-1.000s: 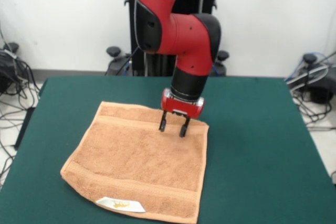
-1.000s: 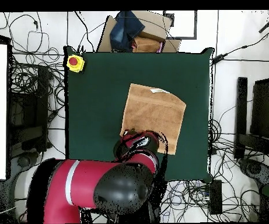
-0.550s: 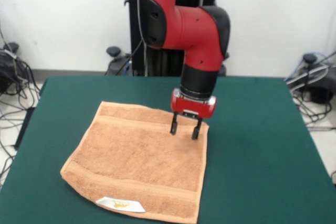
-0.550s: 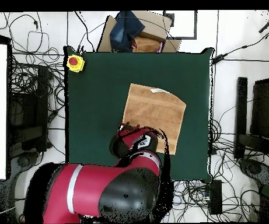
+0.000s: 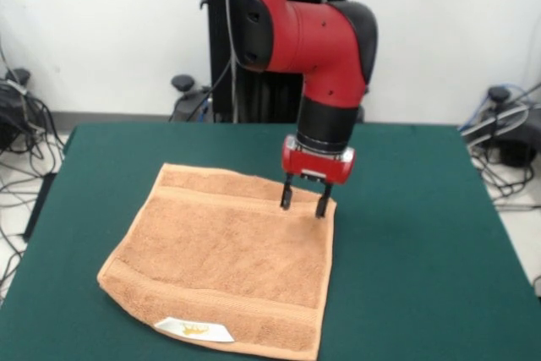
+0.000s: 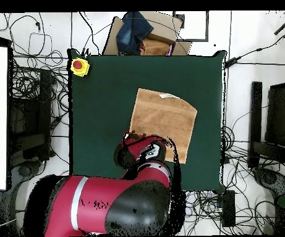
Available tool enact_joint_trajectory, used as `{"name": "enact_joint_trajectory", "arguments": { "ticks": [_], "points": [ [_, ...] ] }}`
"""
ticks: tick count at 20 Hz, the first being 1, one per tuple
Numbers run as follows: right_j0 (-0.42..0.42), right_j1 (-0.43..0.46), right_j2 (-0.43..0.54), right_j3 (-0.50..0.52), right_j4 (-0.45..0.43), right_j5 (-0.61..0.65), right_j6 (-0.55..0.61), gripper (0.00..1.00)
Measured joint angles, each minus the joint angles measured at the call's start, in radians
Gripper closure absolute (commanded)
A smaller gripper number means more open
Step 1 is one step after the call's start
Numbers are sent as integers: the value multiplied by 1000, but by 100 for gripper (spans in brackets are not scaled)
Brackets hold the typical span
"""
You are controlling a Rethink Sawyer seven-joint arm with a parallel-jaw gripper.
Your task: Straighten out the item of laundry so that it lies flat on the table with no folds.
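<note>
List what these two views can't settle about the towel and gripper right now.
- Overhead view: the arm covers the gripper and the towel corner beneath it.
- Front view: whether the gripper tips touch the towel or hover above cannot be told from this angle.
- Front view: the print on the white label is too small to read.
- Front view: the table front edge is cut off by the frame.

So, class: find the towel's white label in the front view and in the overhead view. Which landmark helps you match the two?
Front view: the white label sits on the towel's bottom edge, left of centre.
Overhead view: the label sits on the towel's top edge, right of centre.
Shared landmark: the gripper, at the towel corner opposite the label.
</note>
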Motion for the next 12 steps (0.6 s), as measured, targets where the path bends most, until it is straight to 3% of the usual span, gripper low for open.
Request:
{"name": "enact_joint_trajectory", "arguments": {
  "ticks": [12],
  "points": [
    [50, -49, -10, 112, 0, 14, 0, 0]
  ]
}}
